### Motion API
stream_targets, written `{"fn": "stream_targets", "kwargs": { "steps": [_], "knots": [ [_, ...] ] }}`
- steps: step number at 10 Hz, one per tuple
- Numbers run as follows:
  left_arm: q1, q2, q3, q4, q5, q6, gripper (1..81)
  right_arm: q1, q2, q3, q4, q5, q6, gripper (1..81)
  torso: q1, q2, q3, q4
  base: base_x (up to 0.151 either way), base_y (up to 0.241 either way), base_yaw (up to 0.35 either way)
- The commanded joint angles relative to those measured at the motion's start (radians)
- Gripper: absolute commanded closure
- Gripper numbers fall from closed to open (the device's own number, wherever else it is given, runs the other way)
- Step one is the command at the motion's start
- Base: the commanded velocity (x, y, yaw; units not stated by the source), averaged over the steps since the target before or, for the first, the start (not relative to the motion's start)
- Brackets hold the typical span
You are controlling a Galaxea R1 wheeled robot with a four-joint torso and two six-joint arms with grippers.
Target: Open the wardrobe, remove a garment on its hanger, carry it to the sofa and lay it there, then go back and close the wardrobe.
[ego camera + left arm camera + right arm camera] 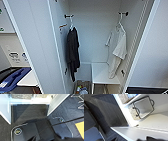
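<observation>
The wardrobe (95, 37) stands open in front of me, its left door (32, 45) swung wide. Inside on the right, the garment (117, 50), a white short-sleeved shirt, hangs long and loose on its thin white hanger (120, 23) from a black hook (124, 13). In the left wrist view the wardrobe's base (30, 102) and both open doors (58, 102) stand on dark carpet. A dark part of my right gripper (151, 138) shows close to an open door's edge (134, 132). My left gripper (70, 139) is a dark shape above the floor.
A black shirt (73, 52) hangs on a white hanger at the wardrobe's left. A white shelf (102, 73) sits below the garment. A white bin with black handles (144, 106) and a woven basket (134, 112) stand in the bottom. A blue object (12, 78) lies at lower left.
</observation>
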Motion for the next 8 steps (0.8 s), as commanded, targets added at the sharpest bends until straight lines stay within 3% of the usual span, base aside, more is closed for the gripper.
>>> {"fn": "stream_targets", "kwargs": {
  "steps": [1,2,4,6,8],
  "knots": [
    [-0.053,0.003,0.006,0.009,0.022,0.004,1.0,0.082,0.007,-0.028,0.011,-0.091,0.129,1.0,0.0,0.0,0.0,0.0,0.0,0.0,0.0],
    [-0.054,0.007,0.003,0.011,0.021,0.004,1.0,0.075,-0.025,-0.029,0.014,-0.091,0.155,1.0,0.0,0.0,0.0,0.0,0.0,0.0,0.0],
    [-0.057,0.008,0.001,0.011,0.021,0.004,1.0,0.067,-0.07,-0.023,0.086,-0.077,0.162,1.0,0.0,0.0,0.0,0.0,0.0,0.0,0.0],
    [-0.057,0.007,0.003,0.002,0.001,0.004,1.0,0.058,-0.094,-0.012,0.233,-0.053,0.159,1.0,0.0,0.0,0.0,0.0,0.0,0.0,0.0],
    [-0.055,0.007,0.003,-0.001,-0.012,0.003,1.0,0.026,-0.139,0.049,0.388,0.056,0.153,1.0,0.0,0.0,0.0,0.0,0.0,0.0,0.0]
  ]
}}
